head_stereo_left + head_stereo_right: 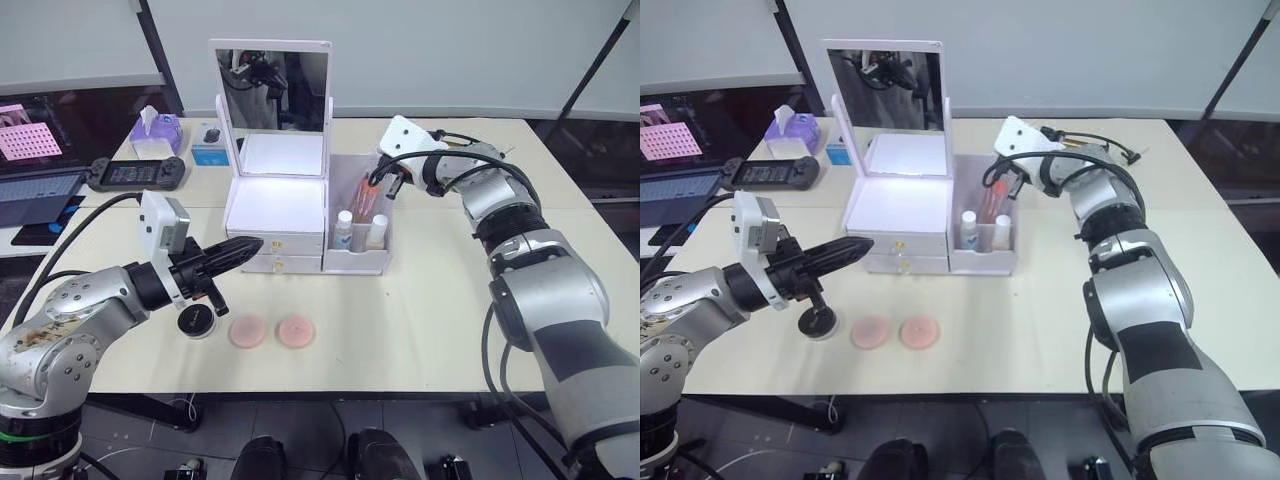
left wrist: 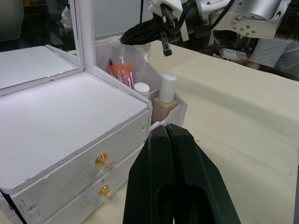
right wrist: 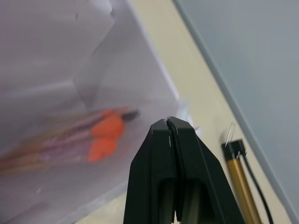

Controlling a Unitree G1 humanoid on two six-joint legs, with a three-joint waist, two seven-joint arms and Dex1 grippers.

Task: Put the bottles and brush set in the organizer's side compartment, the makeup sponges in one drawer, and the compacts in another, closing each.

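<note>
Since the bottles [image 1: 344,229] and the bagged brush set [image 1: 366,198] already sit in the organizer's side compartment [image 1: 360,258], the part that matters now is the stuff lying loose on the tabletop [image 1: 440,320] in front of the drawers. Two pink makeup sponges [image 1: 272,331] lie flat side by side, with a black round compact [image 1: 196,321] just beside them on the robot's left.

Left claw [image 1: 252,243] is pinched closed with nothing in it, pointing roughly level toward the two drawer fronts [image 1: 275,252], both of which look closed. The sponges and compact are below it and nearer the robot, so that arm is clearly the closer one. I'd guess a drawer has to come open first, and those little gold knobs [image 2: 101,160] look fiddly.

Right claw [image 1: 382,176] is up over the back of the side compartment by the brush bag, also closed and empty as far as I can tell, well away from the sponges.
</note>
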